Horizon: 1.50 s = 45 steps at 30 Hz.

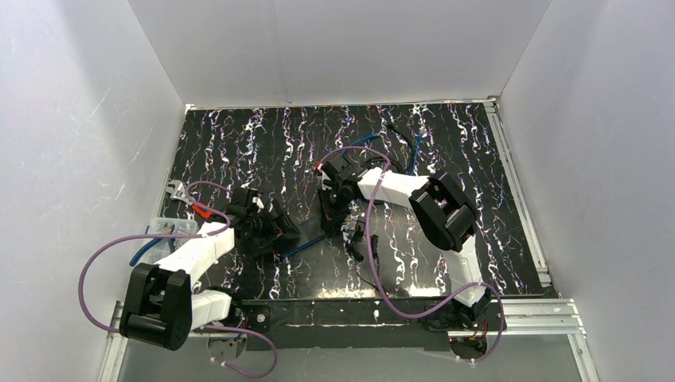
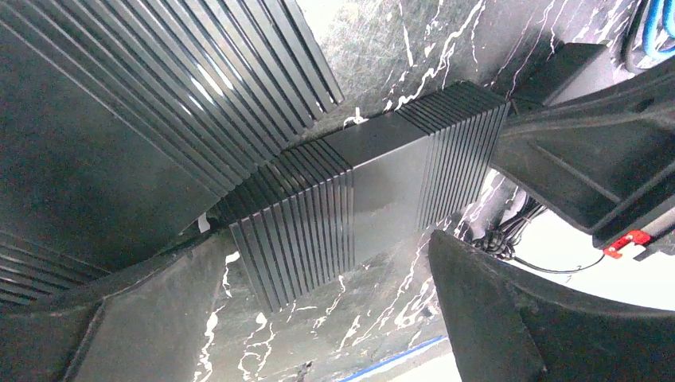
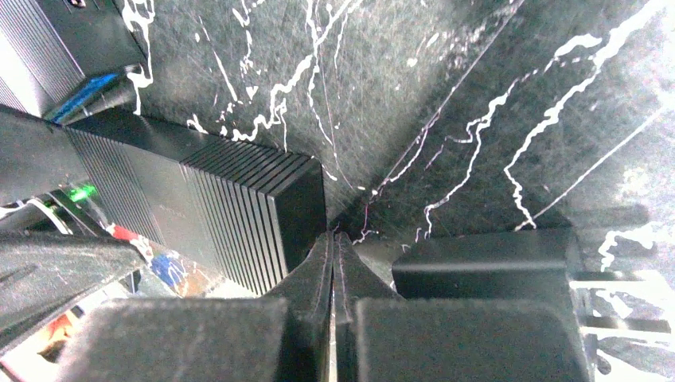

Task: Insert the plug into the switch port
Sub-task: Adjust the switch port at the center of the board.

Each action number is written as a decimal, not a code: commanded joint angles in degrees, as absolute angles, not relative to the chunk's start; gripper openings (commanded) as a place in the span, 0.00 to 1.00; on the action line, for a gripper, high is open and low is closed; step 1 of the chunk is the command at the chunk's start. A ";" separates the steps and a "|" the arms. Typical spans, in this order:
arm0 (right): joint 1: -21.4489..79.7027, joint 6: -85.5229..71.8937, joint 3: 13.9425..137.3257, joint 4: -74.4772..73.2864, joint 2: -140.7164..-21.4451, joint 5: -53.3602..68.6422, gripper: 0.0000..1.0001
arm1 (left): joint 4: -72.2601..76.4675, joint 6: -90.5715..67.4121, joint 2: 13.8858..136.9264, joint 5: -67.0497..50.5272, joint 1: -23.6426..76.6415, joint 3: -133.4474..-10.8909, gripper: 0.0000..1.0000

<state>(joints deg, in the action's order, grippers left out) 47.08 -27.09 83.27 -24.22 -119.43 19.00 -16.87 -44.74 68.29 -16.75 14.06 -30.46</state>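
Jaws on the left gripper (image 2: 334, 247) are standing spread wide, released, with the switch (image 2: 382, 179) lying between them on the desk (image 2: 398, 48). Its ribbed black casing is running slantwise across the left wrist view, and a strip of desk is showing between it and the lower right finger. Jaws on the right gripper (image 3: 333, 255) are pressing tight together, clenched on nothing, their tips sitting just beside a corner of the switch (a small green light (image 3: 79, 192) is glowing beyond its casing, between the left gripper's fingers). A blue cable (image 1: 304, 248) is trailing over the desk between the arms; the plug itself is not showing clearly enough to place.
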 commanded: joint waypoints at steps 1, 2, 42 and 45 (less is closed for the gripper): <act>49.34 -27.94 79.33 -22.64 -116.68 18.99 0.01 | -17.63 -41.70 70.63 -14.89 13.87 -32.64 0.98; 49.57 -28.21 78.54 -22.33 -116.19 18.98 0.01 | -17.92 -41.44 71.00 -14.70 13.87 -32.90 0.98; 55.66 -29.22 67.97 -20.06 -107.75 13.02 0.01 | -27.42 -37.80 75.60 -8.31 13.81 -41.66 0.98; 55.68 -27.99 68.18 -22.04 -107.11 10.16 0.01 | -27.34 -37.74 75.64 -8.21 13.84 -41.46 0.98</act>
<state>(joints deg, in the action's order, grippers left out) 55.52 -31.18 67.09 -17.47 -108.89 16.96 -25.91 -38.72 75.67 -8.62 14.02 -40.16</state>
